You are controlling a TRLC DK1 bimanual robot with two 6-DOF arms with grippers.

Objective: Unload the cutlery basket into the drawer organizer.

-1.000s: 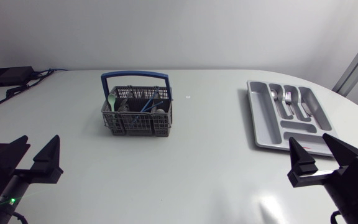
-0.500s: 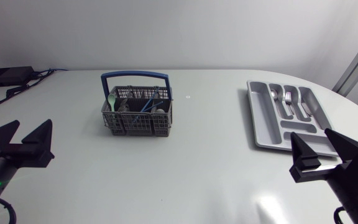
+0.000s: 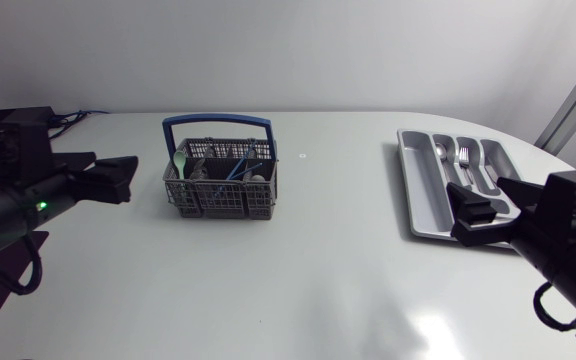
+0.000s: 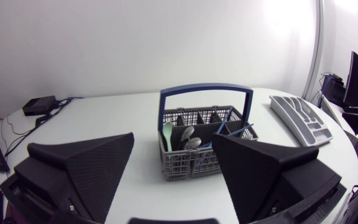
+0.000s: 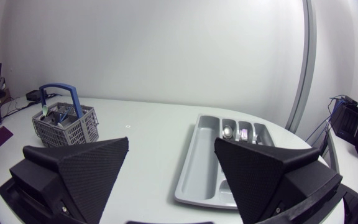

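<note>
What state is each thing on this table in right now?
cutlery basket: upright, handle raised, cutlery inside.
drawer organizer: lying flat, a few pieces in it, mostly bare.
left gripper: open, holding nothing.
right gripper: open, holding nothing.

My gripper [image 5: 171, 142] has its two black fingers wide apart over the white table [image 5: 148, 121]. The grey organizer [image 5: 194, 168] lies just ahead, partly hidden behind one finger. In its far compartments I see a spoon [image 5: 229, 131] and a fork [image 5: 244, 132]. The basket [image 5: 67, 127], with a blue handle [image 5: 73, 93], stands well apart, past the other finger.
</note>
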